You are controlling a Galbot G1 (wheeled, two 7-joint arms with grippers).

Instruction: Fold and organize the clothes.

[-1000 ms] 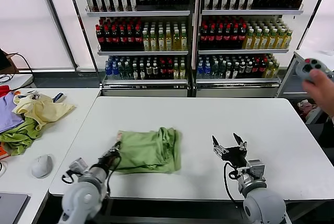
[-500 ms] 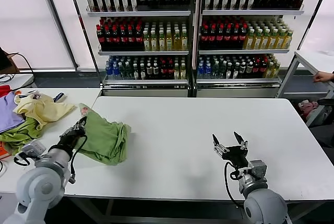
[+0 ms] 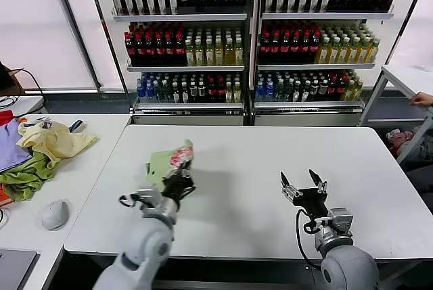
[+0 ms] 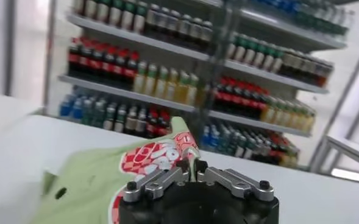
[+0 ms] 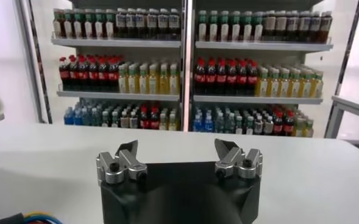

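While the right gripper [image 3: 302, 183] waits above the tabletop [image 3: 270, 168] toward its front right corner, fingers spread wide and nothing between them, the left gripper [image 3: 177, 183] is raised over the front left part of the tabletop with its fingers pressed together on a light green shirt [image 3: 169, 161]. That shirt hangs bunched from the pinch, lifted off the surface, with a red-and-white print [image 3: 181, 155] showing near its upper edge; in the left wrist view the same printed cloth [image 4: 155, 159] sits directly against the closed fingertips [image 4: 182, 165]. On the neighbouring table [image 3: 81, 168] to the left, near its far edge, lies a heap of other clothes [image 3: 40, 151] in yellow, green and purple, with a mouse [image 3: 54, 214] closer to the front. Behind the main table stand shelves of bottles [image 3: 250, 33].
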